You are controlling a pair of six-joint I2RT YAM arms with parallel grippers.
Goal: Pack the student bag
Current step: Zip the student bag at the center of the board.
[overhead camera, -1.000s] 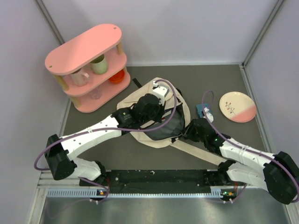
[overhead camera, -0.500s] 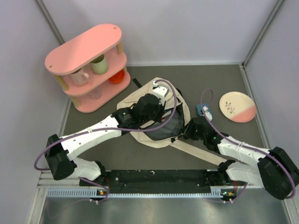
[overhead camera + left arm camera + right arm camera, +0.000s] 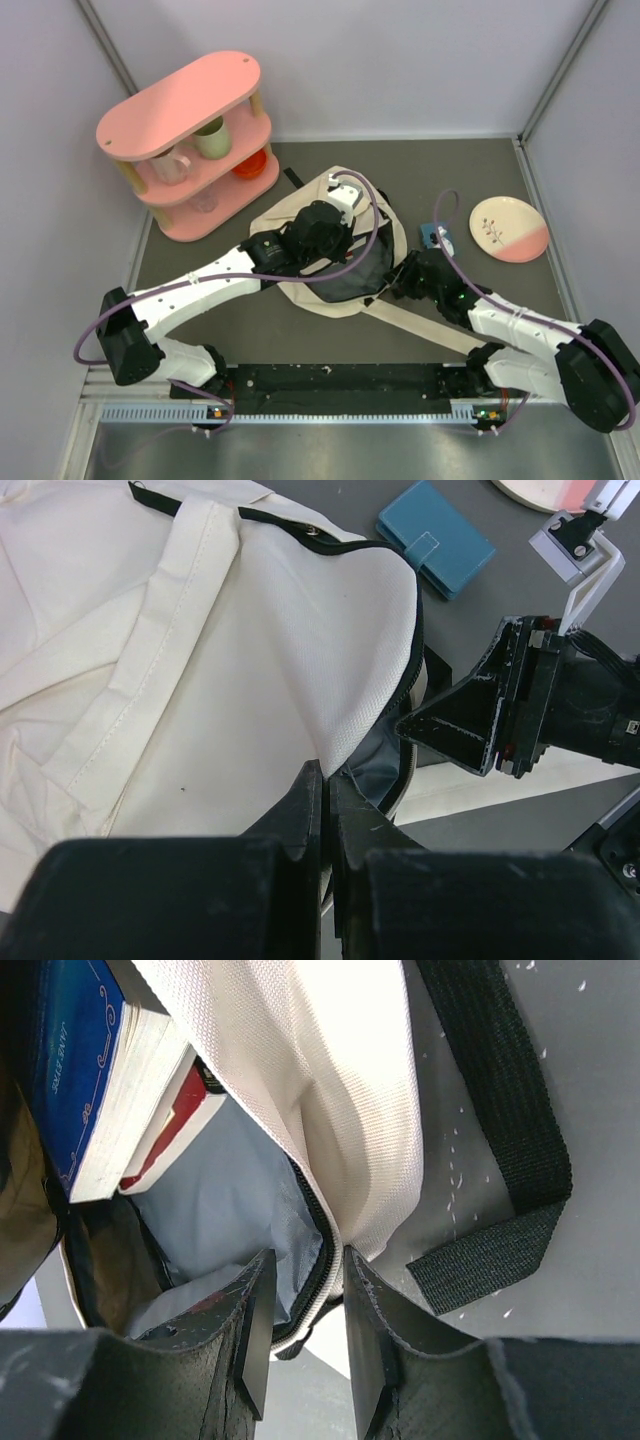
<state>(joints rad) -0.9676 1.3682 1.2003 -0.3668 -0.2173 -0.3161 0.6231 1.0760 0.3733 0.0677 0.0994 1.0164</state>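
Bag (image 3: 268,215) lies in the middle of the table (image 3: 300,335), between the two arms. It is cream, and its mouth is open toward the near side. Inside it is grey. Two books (image 3: 70,1060) stand in there side by side, a blue one and a red one.

The left claw (image 3: 322,775) reaches over the top of the bag from the left. Its fingers are pressed together on the edge of the mouth, and a bit of cream cloth is pinched between them. The right claw (image 3: 308,1255) is at the right side of the mouth. One finger is inside the bag and one is outside, with the zip edge loose between them. The two claws are near each other but do not touch.

A black strap (image 3: 500,1110) lies flat on the table just beside the right claw. A long cream strap (image 3: 420,325) runs from the bag toward the base of the right arm. A blue wallet (image 3: 435,540) lies just beside the bag, on its right. A plate (image 3: 508,228) sits farther right. A pink shelf (image 3: 190,100) with cups (image 3: 210,138) stands well apart at the far left.
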